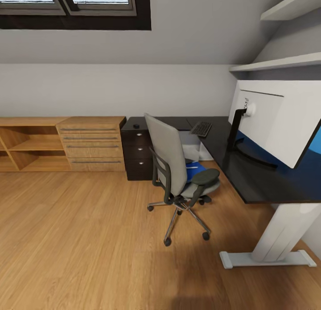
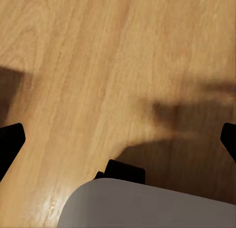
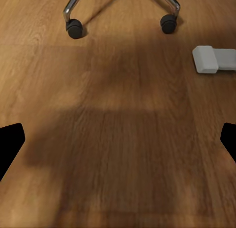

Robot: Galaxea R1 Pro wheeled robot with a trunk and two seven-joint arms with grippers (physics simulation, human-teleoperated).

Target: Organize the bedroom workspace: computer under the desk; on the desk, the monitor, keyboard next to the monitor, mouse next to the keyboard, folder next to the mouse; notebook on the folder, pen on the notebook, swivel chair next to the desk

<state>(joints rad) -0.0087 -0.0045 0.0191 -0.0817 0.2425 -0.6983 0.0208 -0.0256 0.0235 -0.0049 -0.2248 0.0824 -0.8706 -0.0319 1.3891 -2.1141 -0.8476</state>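
grey chair (image 1: 171,161) (blue folder (image 1: 192,172) on its seat) blocks the desk (image 1: 249,176); wooden chest (image 1: 91,143) beside; both grippers (image 2: 118,139) (image 3: 118,139) spread wide, empty.

Grey swivel chair (image 1: 171,161), bright blue folder (image 1: 194,171), black desk (image 1: 249,176), wood-grain floor (image 1: 80,238)

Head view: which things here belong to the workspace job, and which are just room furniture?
Job:
desk
monitor
keyboard
mouse
swivel chair
folder, on the chair seat

Just there:
wooden drawer chest
open wooden shelf unit
wall shelves
skylight
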